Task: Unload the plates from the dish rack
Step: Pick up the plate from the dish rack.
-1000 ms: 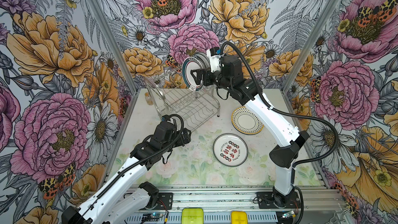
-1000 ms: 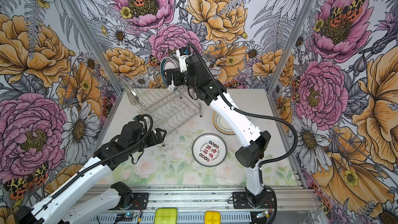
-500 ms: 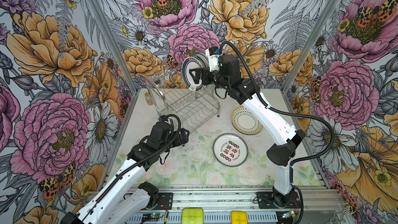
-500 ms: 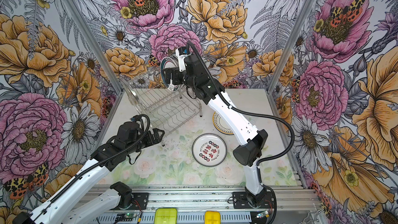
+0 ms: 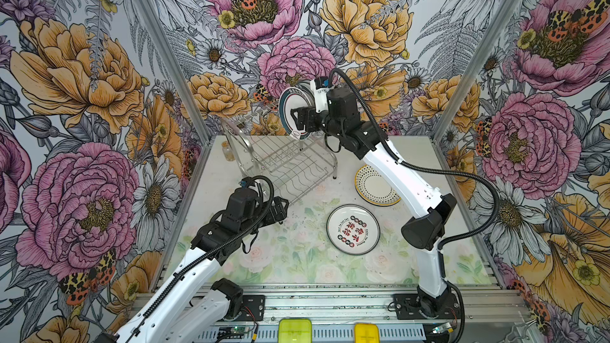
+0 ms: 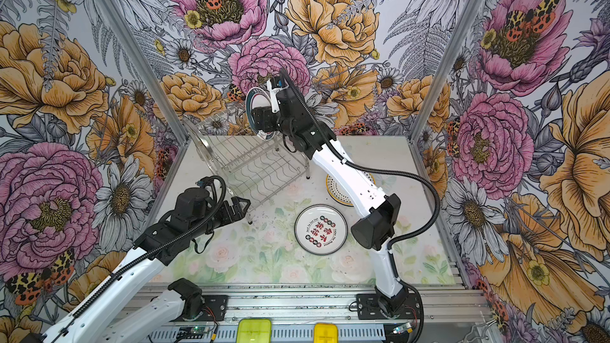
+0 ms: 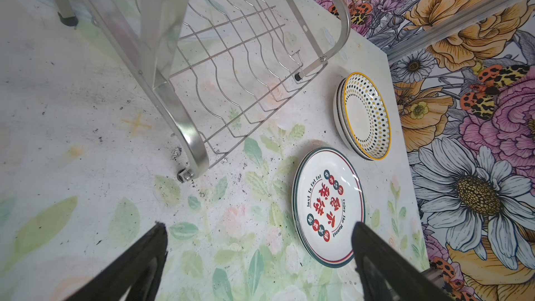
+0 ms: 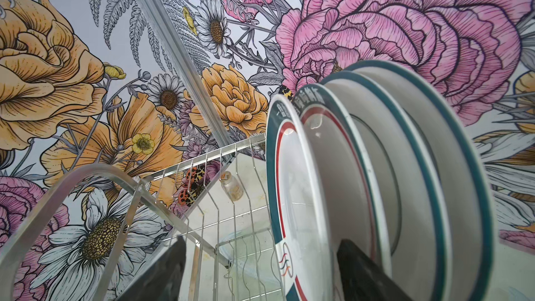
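Observation:
Several white plates [image 8: 292, 183] with teal-and-red rims stand on edge at the right end of the dish rack's [image 5: 287, 163] upper tier, seen in both top views [image 6: 255, 107]. My right gripper [image 8: 262, 240] is open and straddles the front plate's rim: one finger sits behind it, and the other finger [image 8: 162, 270] stands well clear in front. In a top view the right gripper [image 5: 298, 118] overlaps those plates. My left gripper [image 7: 258, 224] is open and empty, low over the table by the rack's front foot [image 5: 280, 207].
A plate with red characters [image 5: 352, 229] lies flat on the table. Right of the rack is a short stack topped by a yellow-rimmed dotted plate [image 5: 373, 186]. A small glass jar [image 5: 227, 150] stands behind the rack's left hoop. Flowered walls enclose three sides.
My right gripper has slid leftward onto the front plate's rim and its jaws have narrowed. The left arm has drawn back slightly toward the front.

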`<state>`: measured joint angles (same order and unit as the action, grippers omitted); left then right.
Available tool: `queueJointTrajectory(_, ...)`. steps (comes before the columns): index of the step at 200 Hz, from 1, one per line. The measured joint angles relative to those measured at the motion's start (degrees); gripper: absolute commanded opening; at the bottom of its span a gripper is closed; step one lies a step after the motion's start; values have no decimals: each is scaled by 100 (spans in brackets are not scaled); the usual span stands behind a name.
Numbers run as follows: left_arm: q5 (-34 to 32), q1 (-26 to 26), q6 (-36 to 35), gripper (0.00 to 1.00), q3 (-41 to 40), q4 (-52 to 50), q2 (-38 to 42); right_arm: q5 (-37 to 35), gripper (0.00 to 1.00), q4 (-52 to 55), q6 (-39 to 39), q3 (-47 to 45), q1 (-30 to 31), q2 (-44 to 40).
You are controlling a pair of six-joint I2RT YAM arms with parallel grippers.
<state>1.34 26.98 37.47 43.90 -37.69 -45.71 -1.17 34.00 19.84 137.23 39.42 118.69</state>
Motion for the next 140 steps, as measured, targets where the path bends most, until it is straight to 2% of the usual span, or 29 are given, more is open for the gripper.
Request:
queueJointTrajectory(16,24,-46,0,99,-33,-2,24,-109,58,2,-31,22,7,74)
queueJointTrajectory(38,70,-101,0,99,-48,-7,24,-238,49,2,-144,37,11,166)
queueJointTrajectory(77,114,-170,-15,99,-50,-4,22,-463,37,2,-334,42,50,212)
queueJointTrajectory(140,153,-293,-44,99,-55,-2,-127,-752,26,0,-708,103,247,212)
